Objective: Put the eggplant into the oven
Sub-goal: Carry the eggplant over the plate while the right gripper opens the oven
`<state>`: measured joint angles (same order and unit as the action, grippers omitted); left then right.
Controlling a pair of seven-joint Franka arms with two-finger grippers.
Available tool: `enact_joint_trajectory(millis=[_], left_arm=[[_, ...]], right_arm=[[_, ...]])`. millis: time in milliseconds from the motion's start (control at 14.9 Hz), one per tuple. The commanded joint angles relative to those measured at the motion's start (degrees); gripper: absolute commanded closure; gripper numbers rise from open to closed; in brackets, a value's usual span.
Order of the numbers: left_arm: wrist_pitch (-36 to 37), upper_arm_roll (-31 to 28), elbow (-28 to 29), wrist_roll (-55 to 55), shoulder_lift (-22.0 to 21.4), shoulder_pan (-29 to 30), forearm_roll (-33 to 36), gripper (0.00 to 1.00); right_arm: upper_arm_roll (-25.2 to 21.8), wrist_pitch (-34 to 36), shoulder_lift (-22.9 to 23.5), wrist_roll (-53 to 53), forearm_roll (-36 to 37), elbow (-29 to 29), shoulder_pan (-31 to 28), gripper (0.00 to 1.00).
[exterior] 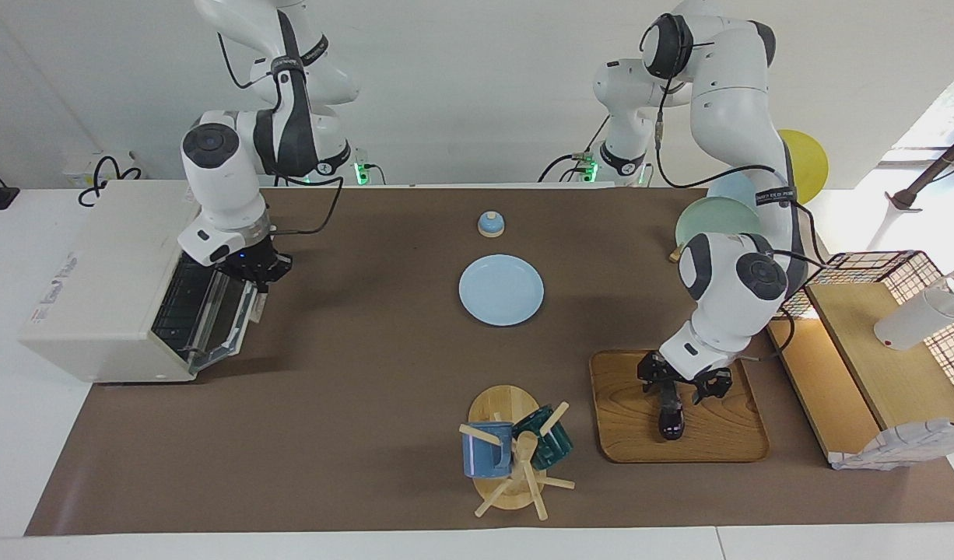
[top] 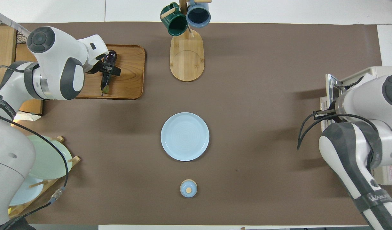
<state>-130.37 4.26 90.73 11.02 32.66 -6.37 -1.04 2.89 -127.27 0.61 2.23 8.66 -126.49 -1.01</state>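
On the wooden tray (exterior: pixel 726 443) the left gripper (exterior: pixel 674 386) straddled the eggplant (exterior: pixel 670 416), fingers either side but grip uncertain, so it needed squaring before lifting; right gripper (exterior: pixel 253 268), fingers unclear, sat at the open oven (exterior: pixel 111 288) door.

A robotics lab staged as a kitchen.
Two white jointed robot arms (exterior: pixel 726 117) are mounted at the edge of a brown-covered tabletop (exterior: pixel 352 373) before a bare white wall, their cables trailing, while kitchen props are set out on it: a boxy off-white toaster oven (exterior: pixel 103 288), a round pale blue plate (exterior: pixel 501 289), a wooden mug tree (exterior: pixel 516 459) and a wooden tray (exterior: pixel 726 435).
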Motion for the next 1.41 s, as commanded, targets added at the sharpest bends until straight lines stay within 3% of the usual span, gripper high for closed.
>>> enact_joint_trajectory(millis=[0, 269, 403, 604, 739, 806, 873, 940, 1007, 1075, 1142, 1209, 1343], left_arm=[[-1.2, -0.4, -0.2, 0.5, 0.7, -0.4, 1.0, 0.0], [-3.4, -0.4, 1.5, 0.5, 0.6, -0.4, 0.7, 0.01], [-3.1, -0.4, 1.4, 0.5, 0.6, -0.4, 0.7, 0.1], [-2.8, -0.4, 1.5, 0.5, 0.5, -0.6, 0.8, 0.37], [-2.0, -0.4, 1.5, 0.5, 0.4, -0.4, 0.8, 0.44], [-1.1, -0.4, 1.1, 0.5, 0.4, -0.4, 0.8, 0.59], [-0.2, -0.4, 0.8, 0.5, 0.3, -0.4, 0.8, 0.72], [1.3, -0.4, 0.2, 0.4, 0.4, -0.4, 0.9, 0.93], [3.7, -0.4, -1.2, 0.2, 0.4, -0.5, 0.8, 1.0], [6.2, -0.4, -2.8, 0.0, 0.5, -0.7, 0.6, 1.0], [7.9, -0.4, -4.1, -0.6, 0.1, -1.3, 0.3, 1.0], [8.5, -0.5, -3.9, -2.1, -0.7, -2.1, -0.3, 1.0], [11.2, -0.6, -3.5, -4.8, -4.2, -3.8, -0.3, 1.0]], right_arm=[[-1.9, -7.1, 5.6, 0.1, 3.4, -0.8, -2.7, 1.0], [-1.8, -8.7, 8.9, 1.7, 3.3, -0.7, -2.7, 1.0], [-1.7, -9.0, 9.1, 3.1, 3.3, -0.4, -1.5, 1.0], [-1.7, -5.1, 9.0, 3.8, -5.2, 2.4, 1.6, 1.0], [-1.7, 1.2, 8.7, 3.8, -11.8, 5.8, 1.7, 1.0], [-1.7, 2.6, 8.4, 3.3, -13.2, 6.8, 1.8, 1.0], [-1.7, 3.1, 8.0, 3.2, -13.2, 7.2, 1.7, 0.91], [-1.7, 3.4, 7.0, 3.0, -13.3, 7.1, 1.7, 0.72], [-1.7, 4.8, 6.1, 3.0, -13.4, 7.1, 1.8, 0.55], [-1.6, 5.9, 5.5, 2.9, -13.5, 7.1, 2.2, 0.38], [-1.6, 5.5, 4.8, 2.9, -13.5, 7.1, 2.7, 0.06], [-1.5, 5.5, 4.6, 2.8, -13.5, 7.6, 2.7, 0.0], [-1.4, 8.2, 4.7, 2.9, -13.5, 10.0, 2.8, 0.0]])
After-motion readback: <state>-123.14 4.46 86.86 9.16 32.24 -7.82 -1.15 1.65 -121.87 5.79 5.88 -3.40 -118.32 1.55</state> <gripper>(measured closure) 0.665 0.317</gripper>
